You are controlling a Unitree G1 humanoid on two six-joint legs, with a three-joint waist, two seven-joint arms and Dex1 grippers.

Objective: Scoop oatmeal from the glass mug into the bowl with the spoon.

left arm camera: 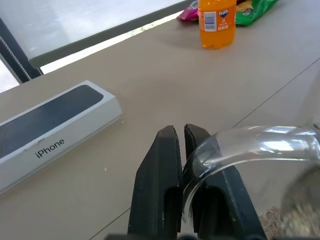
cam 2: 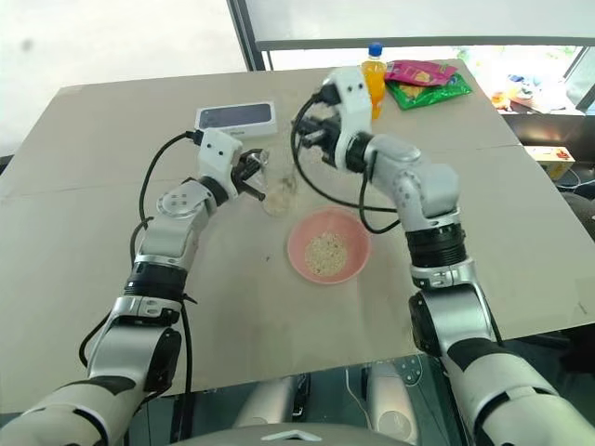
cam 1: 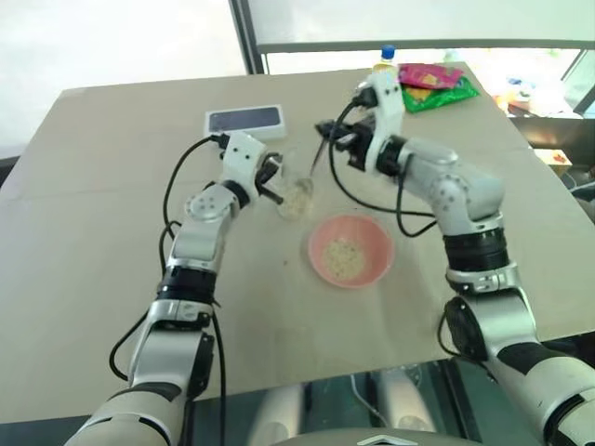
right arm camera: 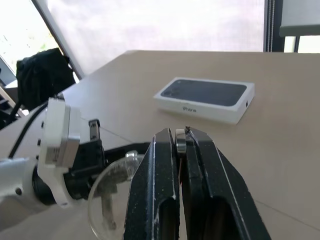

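While the left hand (cam 1: 272, 181) clamps the glass mug (cam 1: 296, 190) by its handle, the right hand (cam 1: 327, 135) grips the spoon (cam 1: 316, 156) above it. Next: dip for oatmeal (cam 1: 297, 200), carry to the bowl (cam 1: 350, 250) beside the mug.

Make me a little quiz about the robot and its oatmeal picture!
1. True or false: the bowl already has oatmeal in it.
2. What does the right gripper pinch? A) bottle B) spoon C) box
3. Fill in: the left gripper is shut on the handle of the ____.

Key: 1 true. 2 B, the spoon. 3 mug.
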